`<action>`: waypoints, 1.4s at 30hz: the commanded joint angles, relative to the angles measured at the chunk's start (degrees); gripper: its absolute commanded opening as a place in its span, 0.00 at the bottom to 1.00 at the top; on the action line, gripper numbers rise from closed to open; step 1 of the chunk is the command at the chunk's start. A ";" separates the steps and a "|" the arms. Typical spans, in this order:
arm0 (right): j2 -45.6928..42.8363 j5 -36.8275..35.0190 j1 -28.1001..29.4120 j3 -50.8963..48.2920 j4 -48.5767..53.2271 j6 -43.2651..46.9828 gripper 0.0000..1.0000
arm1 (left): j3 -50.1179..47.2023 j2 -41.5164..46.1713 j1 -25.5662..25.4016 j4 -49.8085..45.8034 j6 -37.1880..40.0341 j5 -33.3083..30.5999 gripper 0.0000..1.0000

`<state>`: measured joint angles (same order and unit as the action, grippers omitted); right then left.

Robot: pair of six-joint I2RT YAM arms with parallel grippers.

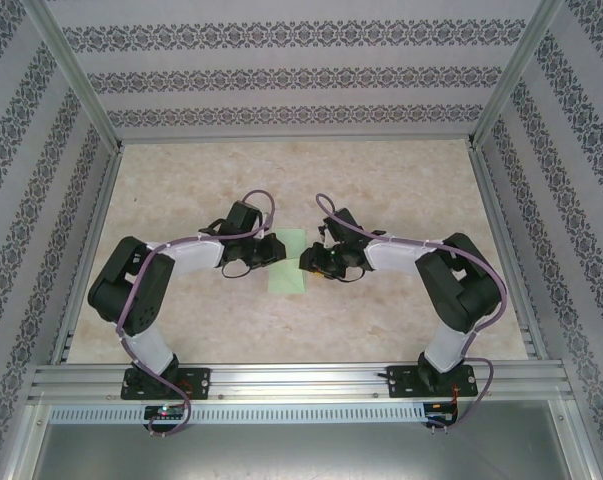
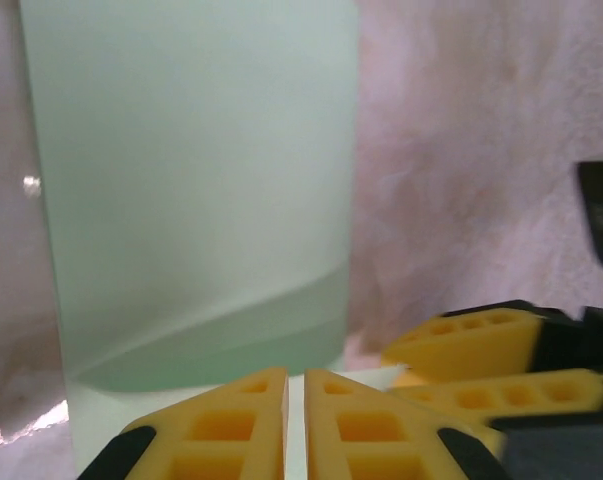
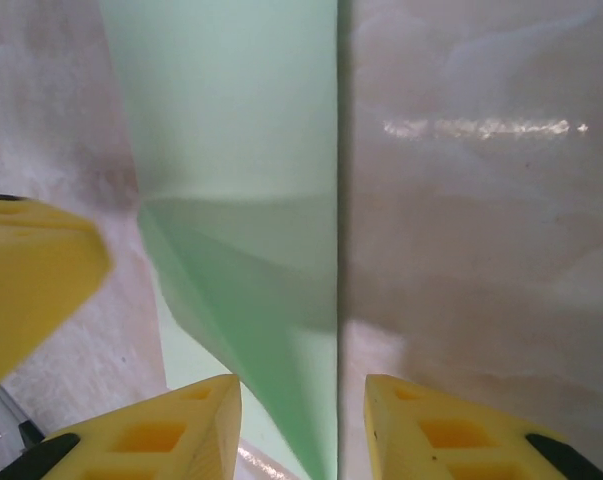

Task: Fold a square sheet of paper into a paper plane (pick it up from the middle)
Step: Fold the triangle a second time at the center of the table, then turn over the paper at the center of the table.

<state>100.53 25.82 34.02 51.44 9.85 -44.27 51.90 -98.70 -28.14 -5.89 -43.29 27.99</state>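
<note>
A robotics lab test cell: two robot arms (image 1: 171, 265) bolted to an aluminium rail (image 1: 301, 378), with patterned wall panels (image 1: 291, 70) boxing in a marble-look tabletop (image 1: 381, 320).

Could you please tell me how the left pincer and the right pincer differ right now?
The left pincer has its jaws almost together, with a thin slit between them; the right pincer has its jaws clearly apart. The left pincer sits at the left edge of the green sheet of paper, the right pincer at its right edge, the paper's edge running between its jaws. Both are yellow-tipped and face each other.
</note>
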 commanded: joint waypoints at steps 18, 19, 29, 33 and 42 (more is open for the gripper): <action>5.55 3.00 1.02 3.44 -3.35 0.34 0.36 | 0.58 -1.16 0.62 -3.65 2.13 -0.89 0.12; 5.55 3.00 1.03 3.34 -3.54 0.32 0.35 | 0.66 -1.44 0.63 -3.77 1.99 -0.92 0.11; 5.82 4.21 1.04 2.00 -7.06 -1.33 0.33 | 1.71 -4.81 0.63 -3.94 1.93 -0.09 0.10; 4.18 2.98 0.97 0.88 -6.48 -1.63 0.35 | 1.86 -5.68 0.63 -4.97 2.21 -0.39 0.10; 5.19 6.62 0.91 0.05 -12.17 -2.63 0.32 | 1.12 -4.93 0.58 -4.14 1.84 -0.60 0.10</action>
<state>105.36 30.30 34.44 52.01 2.00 -46.46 52.53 -103.70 -28.14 -9.08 -42.24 26.87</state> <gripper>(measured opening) 0.325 0.100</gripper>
